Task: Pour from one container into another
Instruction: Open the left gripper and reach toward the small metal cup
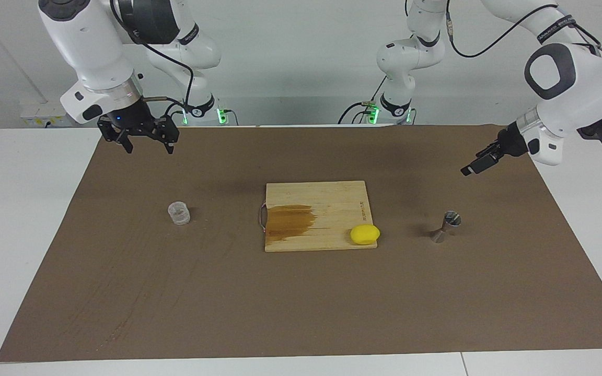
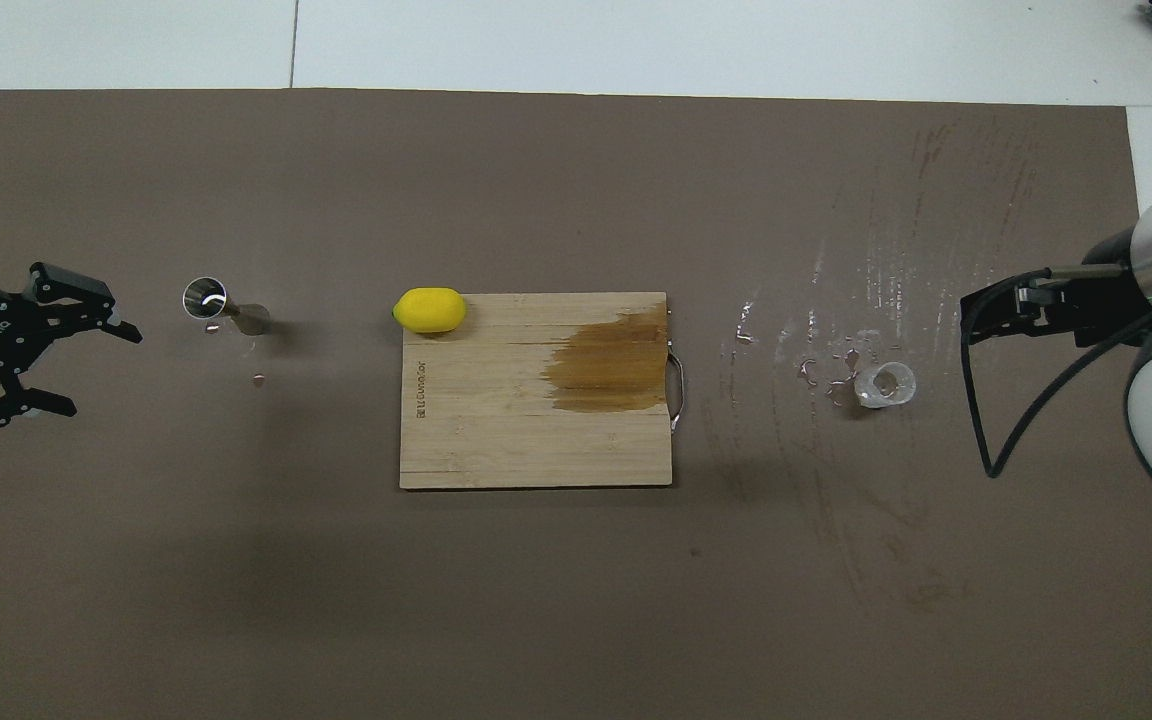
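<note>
Hovering: my left tool (image 2: 86, 365) was wide open, empty, beside jigger (image 1: 446, 227); right tool (image 1: 146, 145) open, empty, beside cup (image 1: 179, 213).

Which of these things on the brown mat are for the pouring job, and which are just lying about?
For the job:
- clear cup, toward the right arm's end
- metal jigger, toward the left arm's end

Just lying about:
- cutting board, stained, between them
- lemon, on a corner of the board

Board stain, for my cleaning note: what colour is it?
Dark brown stain at the board's handle end; clearest overhead.
</note>
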Motion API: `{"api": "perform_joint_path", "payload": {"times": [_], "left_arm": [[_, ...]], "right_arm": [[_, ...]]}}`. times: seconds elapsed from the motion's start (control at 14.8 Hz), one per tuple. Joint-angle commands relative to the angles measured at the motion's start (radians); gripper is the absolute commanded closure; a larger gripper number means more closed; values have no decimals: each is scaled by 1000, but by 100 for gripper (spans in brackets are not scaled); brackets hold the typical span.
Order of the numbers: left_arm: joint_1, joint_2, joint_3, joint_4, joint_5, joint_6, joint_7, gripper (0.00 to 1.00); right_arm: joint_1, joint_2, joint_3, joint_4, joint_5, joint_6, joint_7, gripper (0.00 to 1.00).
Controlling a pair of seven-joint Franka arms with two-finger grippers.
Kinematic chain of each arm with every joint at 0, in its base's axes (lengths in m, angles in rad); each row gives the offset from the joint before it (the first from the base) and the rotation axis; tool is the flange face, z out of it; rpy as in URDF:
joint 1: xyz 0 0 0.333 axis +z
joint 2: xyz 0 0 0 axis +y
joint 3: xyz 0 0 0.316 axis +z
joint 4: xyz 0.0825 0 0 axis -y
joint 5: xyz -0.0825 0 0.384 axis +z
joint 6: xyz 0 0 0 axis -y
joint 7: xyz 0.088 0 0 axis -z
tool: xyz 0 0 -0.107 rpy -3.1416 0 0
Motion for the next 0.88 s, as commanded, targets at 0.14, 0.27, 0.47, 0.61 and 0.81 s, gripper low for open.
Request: {"api": "perform_joint_path", "payload": {"times": [0.14,0.27,0.47,0.61,0.81], "left_arm": [[3,-32,61,-181,-258,199,-307,0],[6,-46,75,-254,-391,292,-405,0],[11,-57,84,-334,-595,417,-500,0],[29,-58,82,-377,-729,504,-549,0],[26,-57,78,-448,-879,583,-548,0]], "right_arm": [[-12,-26,5,-26,-2,12,-25,0],[-13,-26,5,-26,1,11,-23,0],[-13,-26,5,-26,1,11,-23,0],[-13,-26,5,-26,1,9,-22,0],[-13,-26,5,-26,1,9,-23,0]]}}
